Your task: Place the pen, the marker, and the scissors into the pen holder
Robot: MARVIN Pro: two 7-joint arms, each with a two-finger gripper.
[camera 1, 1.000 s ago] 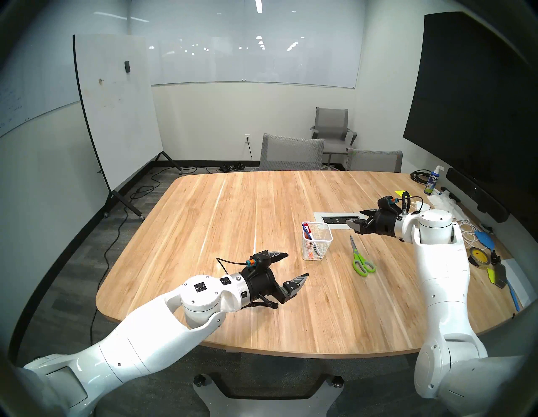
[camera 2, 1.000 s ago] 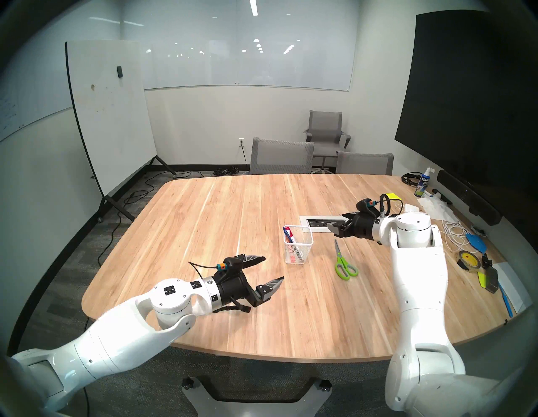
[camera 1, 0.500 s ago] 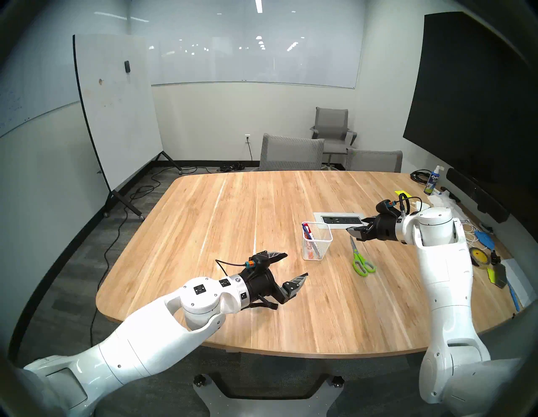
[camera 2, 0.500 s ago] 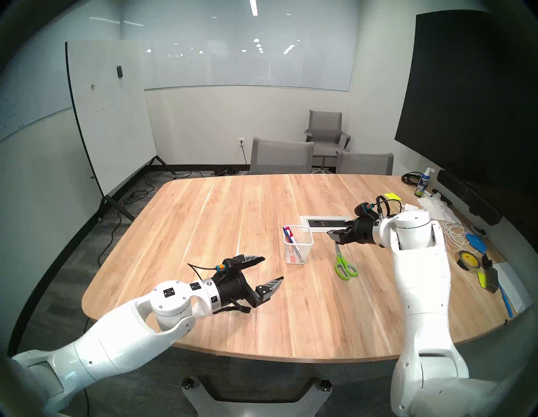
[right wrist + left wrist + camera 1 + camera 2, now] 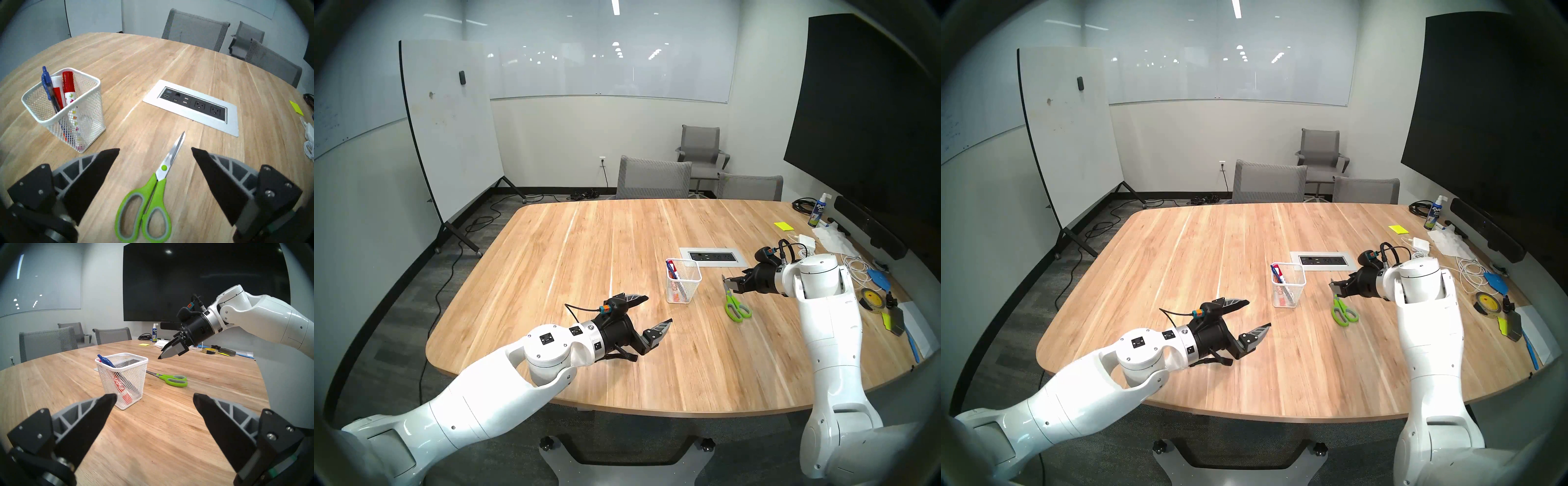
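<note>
Lime-green plastic loops of the scissors [image 5: 143,218] lay flat on the wood-grain bench [image 5: 153,71], short steel blades shut, pointing away. Right tool [image 5: 155,151] hung above them, fingers spread wide, empty, straddling the blades near the pivot. Left tool [image 5: 155,396] likewise agape and empty, well apart. Best approach, I judged: lower squarely over the pivot, where the thin flat metal gives some thickness, and pinch across the blades before lifting. Beyond, to the left, stood the white wire-mesh pen holder [image 5: 42,98], already holding the blue pen [image 5: 48,88] and two red-capped markers [image 5: 68,84]. Farther off, a recessed outlet panel [image 5: 192,106].
</note>
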